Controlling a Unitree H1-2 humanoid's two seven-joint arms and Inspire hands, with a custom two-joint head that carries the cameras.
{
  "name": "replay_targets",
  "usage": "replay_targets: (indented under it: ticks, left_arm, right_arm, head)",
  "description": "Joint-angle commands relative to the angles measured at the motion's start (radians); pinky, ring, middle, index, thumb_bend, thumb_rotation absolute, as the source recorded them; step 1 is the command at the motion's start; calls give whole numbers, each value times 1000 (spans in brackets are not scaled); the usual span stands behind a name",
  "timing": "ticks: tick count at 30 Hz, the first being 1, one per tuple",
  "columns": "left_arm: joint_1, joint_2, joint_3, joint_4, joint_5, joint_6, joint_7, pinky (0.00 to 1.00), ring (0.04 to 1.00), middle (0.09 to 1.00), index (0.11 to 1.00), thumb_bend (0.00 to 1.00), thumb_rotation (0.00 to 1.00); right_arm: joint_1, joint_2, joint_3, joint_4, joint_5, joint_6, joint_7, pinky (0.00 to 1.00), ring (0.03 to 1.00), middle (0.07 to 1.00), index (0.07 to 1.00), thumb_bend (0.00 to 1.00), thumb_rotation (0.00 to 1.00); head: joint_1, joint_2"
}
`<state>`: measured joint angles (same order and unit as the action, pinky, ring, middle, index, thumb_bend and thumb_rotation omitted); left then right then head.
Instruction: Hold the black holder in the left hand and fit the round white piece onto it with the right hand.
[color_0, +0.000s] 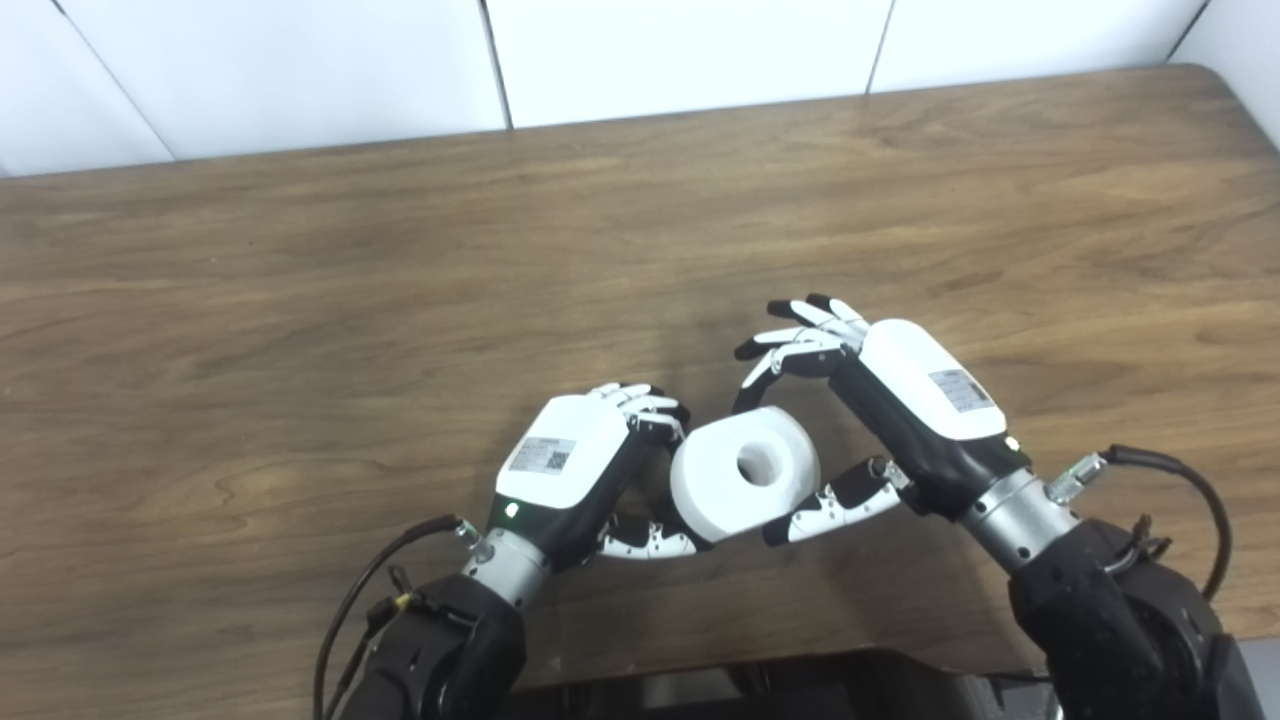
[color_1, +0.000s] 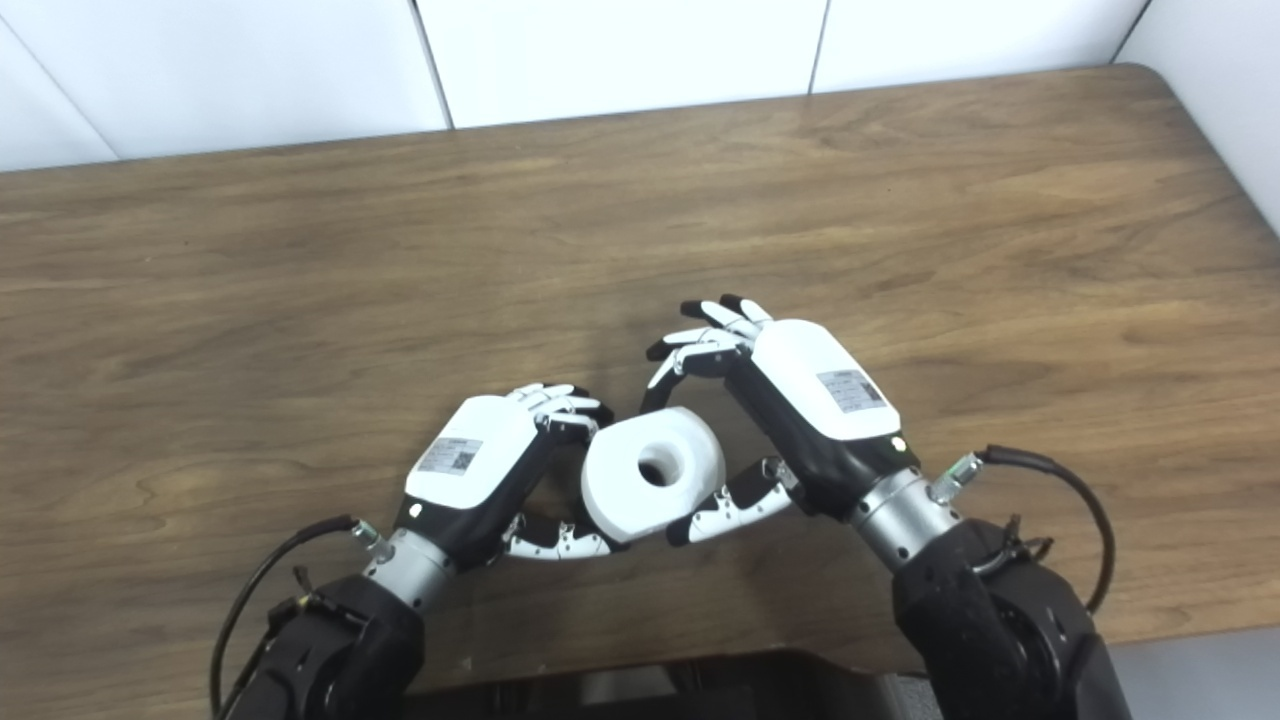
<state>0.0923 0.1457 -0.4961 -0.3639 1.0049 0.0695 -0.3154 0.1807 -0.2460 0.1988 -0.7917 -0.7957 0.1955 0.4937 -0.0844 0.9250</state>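
The round white piece (color_0: 745, 472), a thick ring with a centre hole, is tilted toward me just above the table's near edge, between both hands. My left hand (color_0: 570, 465) is curled at its left side, fingers over the top and thumb beneath. They close on something dark behind the ring, which I take for the black holder; it is almost wholly hidden. My right hand (color_0: 880, 400) is at the ring's right side. Its thumb (color_0: 820, 510) touches the lower rim and one bent finger touches the upper rim, pinching the ring. Its other fingers are spread above.
The brown wooden table (color_0: 400, 280) stretches back to a white panelled wall (color_0: 680, 50). Its right corner shows in the right eye view. Black cables loop off both wrists, the right one (color_0: 1180, 480) arching over the near edge.
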Motion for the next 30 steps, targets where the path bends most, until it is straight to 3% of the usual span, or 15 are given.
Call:
replay_targets:
  ticks: [1, 30]
  left_arm:
    - [17, 6, -12, 29, 18, 30, -50, 867, 868, 793, 488, 517, 47]
    - [17, -8, -21, 16, 37, 44, -63, 869, 870, 795, 488, 517, 47]
  right_arm:
    - [5, 2, 12, 20, -39, -22, -1, 984, 933, 783, 483, 523, 132]
    - [-45, 10, 40, 22, -78, 3, 91, 960, 928, 779, 483, 523, 133]
  head:
    - [-2, 1]
    - [6, 13]
